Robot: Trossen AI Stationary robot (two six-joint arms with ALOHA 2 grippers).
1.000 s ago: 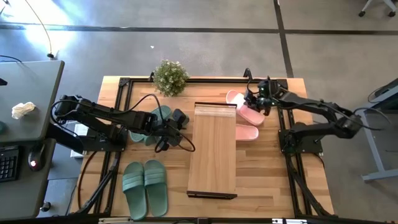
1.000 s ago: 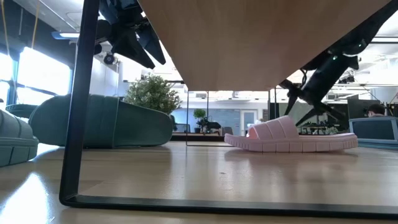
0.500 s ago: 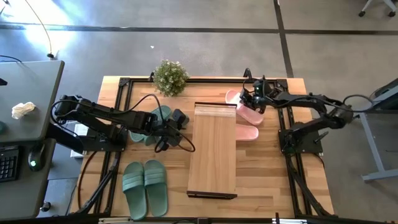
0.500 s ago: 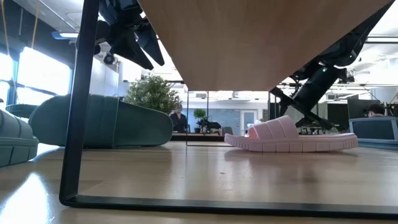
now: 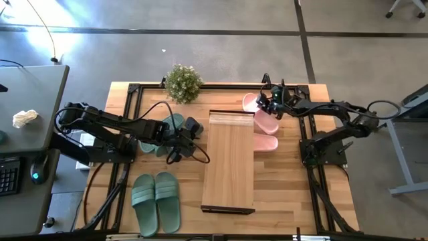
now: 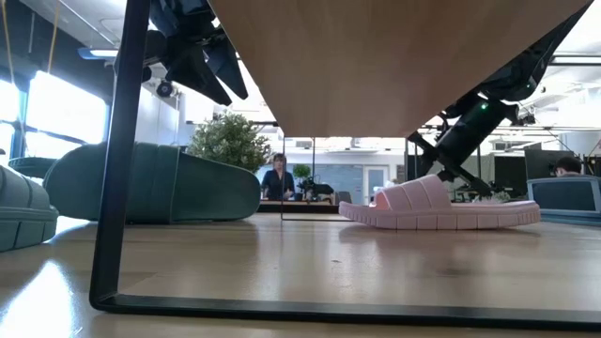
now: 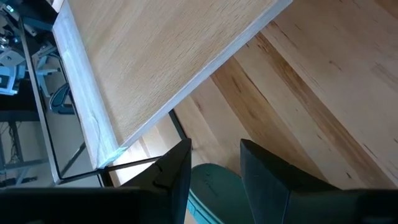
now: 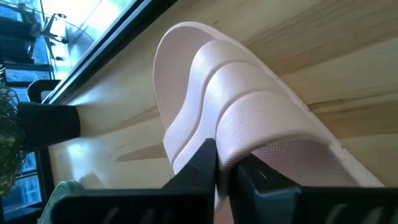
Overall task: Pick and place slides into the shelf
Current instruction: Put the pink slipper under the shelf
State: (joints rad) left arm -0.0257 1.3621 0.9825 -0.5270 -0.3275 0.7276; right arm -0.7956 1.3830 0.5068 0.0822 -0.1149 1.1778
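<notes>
The light-wood shelf [image 5: 227, 164] stands mid-table. A pink slide [image 5: 257, 112] lies by its far right corner, sole on the table, with my right gripper [image 5: 269, 104] shut on its strap. The second pink slide [image 5: 265, 142] lies just nearer. One green pair [image 5: 156, 201] lies at the near left. Another green slide [image 5: 172, 122] lies left of the shelf. My left gripper [image 5: 192, 128] hangs open above the end of that slide that points at the shelf [image 7: 214, 183]. The low view shows its fingers clear above the slide [image 6: 155, 183]. My right gripper pinches the pink slide's wide strap at its open edge [image 8: 231, 142] between its two fingers. One finger [image 8: 202, 165] is on the footbed side and the other [image 8: 255, 177] on the strap's outer face. The fingers slant down from the table's right. The slide lies flat on the table.
A small potted plant [image 5: 182, 84] stands at the far edge, left of the shelf. Black frame rails [image 5: 127, 120] run along the table's left and right sides. A desk [image 5: 30, 114] stands beyond the left edge. A person shows far off in the room [image 6: 279, 178].
My right gripper has gone down and a little toward the table's left edge, onto the far pink slide's strap. The slide has stayed flat on the table.
</notes>
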